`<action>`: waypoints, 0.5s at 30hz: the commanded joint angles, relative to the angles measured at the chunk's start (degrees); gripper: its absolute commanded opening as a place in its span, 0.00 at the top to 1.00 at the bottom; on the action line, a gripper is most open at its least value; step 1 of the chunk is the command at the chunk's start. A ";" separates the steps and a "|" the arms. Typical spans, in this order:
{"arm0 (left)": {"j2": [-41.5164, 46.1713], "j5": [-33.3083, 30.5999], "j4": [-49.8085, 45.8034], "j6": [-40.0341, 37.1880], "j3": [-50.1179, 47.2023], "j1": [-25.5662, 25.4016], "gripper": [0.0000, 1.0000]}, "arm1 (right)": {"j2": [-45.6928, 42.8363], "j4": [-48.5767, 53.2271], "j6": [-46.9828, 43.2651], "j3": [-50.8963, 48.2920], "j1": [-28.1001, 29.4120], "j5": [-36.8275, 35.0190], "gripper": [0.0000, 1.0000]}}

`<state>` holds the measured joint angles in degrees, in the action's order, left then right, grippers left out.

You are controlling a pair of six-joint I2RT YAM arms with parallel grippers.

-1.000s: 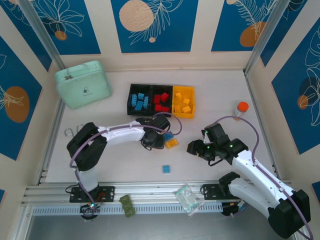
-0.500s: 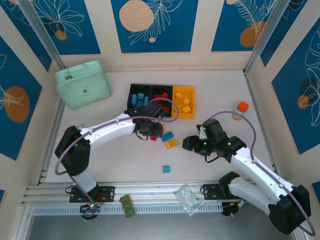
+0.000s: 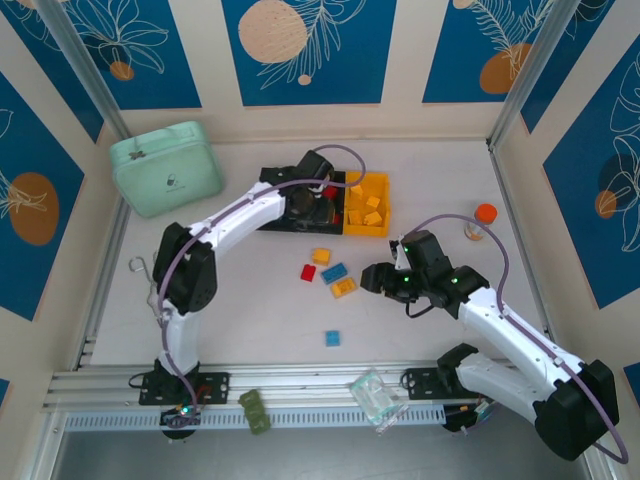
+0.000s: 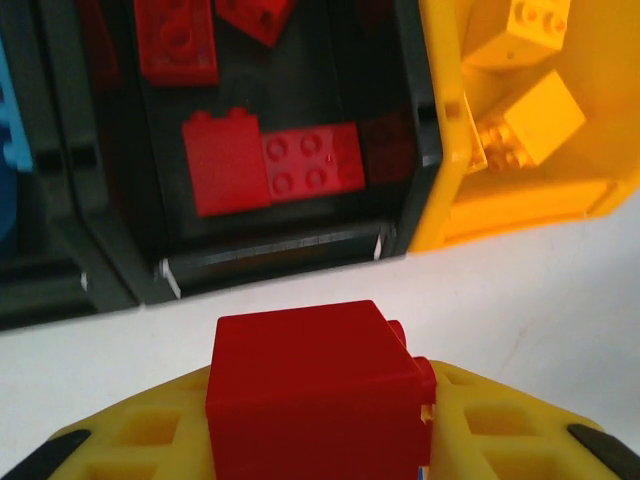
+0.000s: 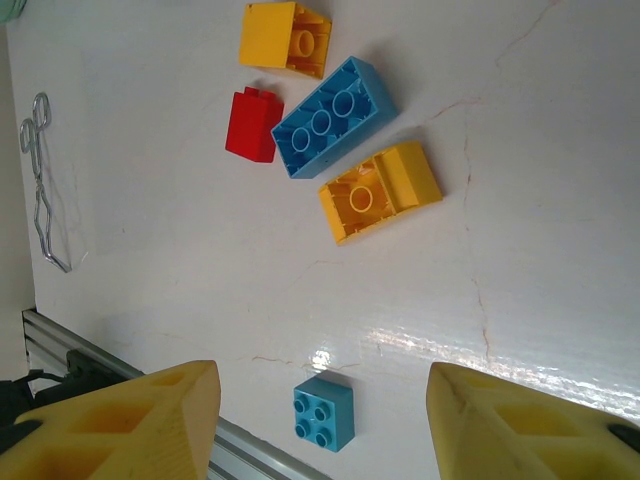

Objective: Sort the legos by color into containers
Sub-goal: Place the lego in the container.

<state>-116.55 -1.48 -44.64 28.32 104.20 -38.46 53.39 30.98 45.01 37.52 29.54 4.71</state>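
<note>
Nearest, the right gripper [image 3: 372, 280] hangs with fingers spread and empty above five loose legos [image 5: 335, 115]; beyond, the left gripper [image 4: 310, 440] clamps a red brick [image 4: 305, 385] at the near edge of the middle black bin [image 4: 290, 255], and should probably clear that wall before releasing.

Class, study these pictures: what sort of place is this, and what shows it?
Likely a robot test cell: two arms mounted on a rail, printed panels walling in the table, bricks and sorting bins laid out.

Loose legos [image 3: 335, 272] before the containers [image 3: 366, 232]
</note>
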 commanded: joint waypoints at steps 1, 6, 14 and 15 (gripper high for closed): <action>-4.42 1.36 -3.64 -2.10 6.11 1.24 0.68 | -0.42 0.75 -0.72 0.56 -0.53 -0.14 0.43; -11.62 2.34 -5.27 -1.82 15.06 3.05 0.67 | -0.75 1.32 -0.55 0.07 -1.13 -0.17 0.43; -21.25 4.32 -8.94 -1.79 28.43 4.52 0.66 | -1.04 1.71 -0.45 -0.52 -1.89 -0.34 0.43; -21.98 4.63 -8.84 -1.56 29.19 4.64 0.66 | -1.02 1.82 -0.41 -0.52 -1.91 -0.36 0.43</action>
<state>-136.40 1.21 -50.46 27.92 129.88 -34.48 53.30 31.33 45.04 37.50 28.01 4.49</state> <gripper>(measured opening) 0.389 0.567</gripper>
